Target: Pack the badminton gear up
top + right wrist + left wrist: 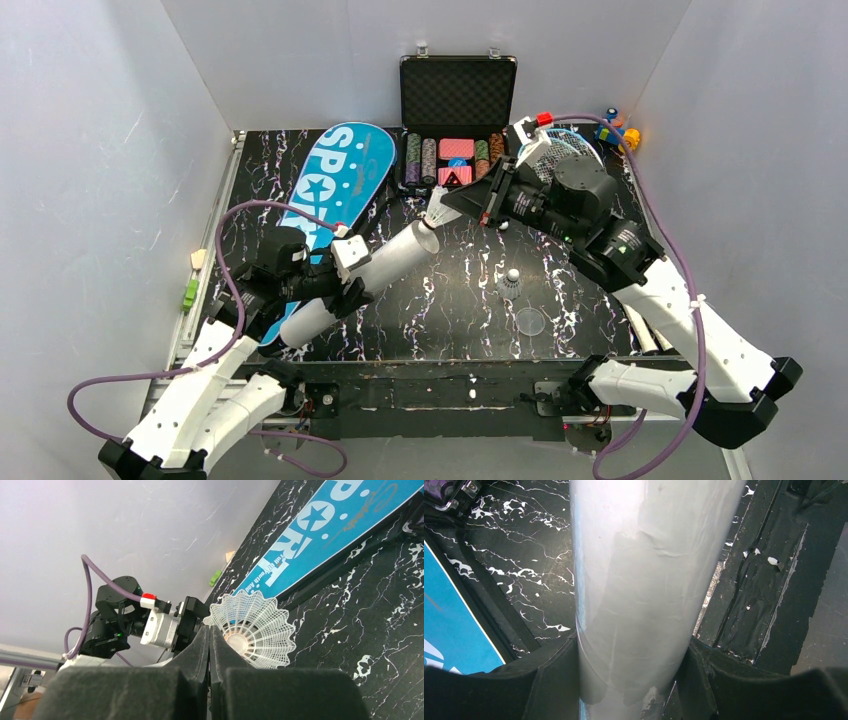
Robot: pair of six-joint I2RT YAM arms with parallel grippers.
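My left gripper is shut around the long white tube and holds it tilted, with its open mouth up and to the right. In the left wrist view the tube fills the gap between my left gripper's jaws. My right gripper is shut on the skirt edge of a white shuttlecock, right at the tube's mouth. In the right wrist view the shuttlecock sits at the fingertips of my right gripper. A second shuttlecock stands on the table. The blue "SPORT" bag lies at the back left. The rackets lie partly hidden under my right arm.
An open black case of poker chips stands at the back centre. Small toy blocks sit at the back right. A clear round lid lies near the front. The bag also shows in the right wrist view and the left wrist view.
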